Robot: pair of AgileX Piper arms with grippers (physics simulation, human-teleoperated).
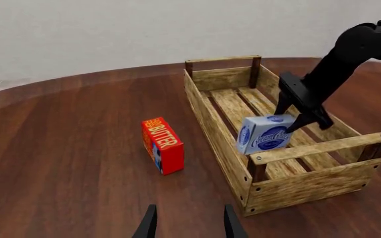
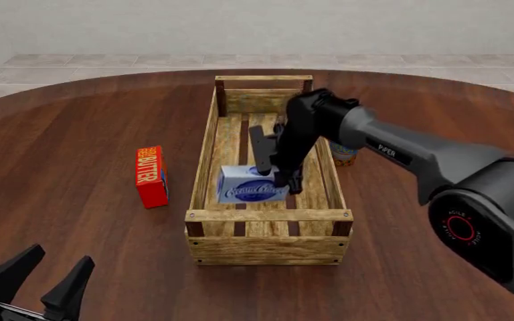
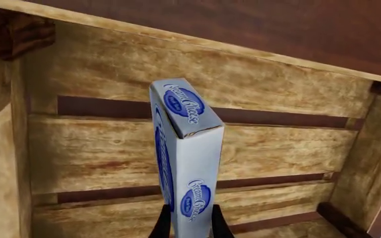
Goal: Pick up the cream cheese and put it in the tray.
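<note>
The cream cheese (image 2: 249, 185) is a white-and-blue box with a dark blue oval logo. It is tilted low inside the tray (image 2: 266, 215), a long slatted wooden crate, near the crate's front end. My right gripper (image 2: 273, 172) reaches down into the crate and is shut on the box. In the right wrist view, the cream cheese (image 3: 187, 163) stands between the two dark fingers over the tray's slats (image 3: 97, 148). The left wrist view shows the cream cheese (image 1: 265, 134), the right gripper (image 1: 295, 118) and the tray (image 1: 207, 111). My left gripper (image 2: 38, 277) is open at the front left, holding nothing.
A red-orange butter box (image 2: 150, 176) stands on the dark wooden table left of the crate, also visible in the left wrist view (image 1: 162, 145). A small can-like object (image 2: 344, 155) sits just behind the crate's right wall, partly hidden by the right arm.
</note>
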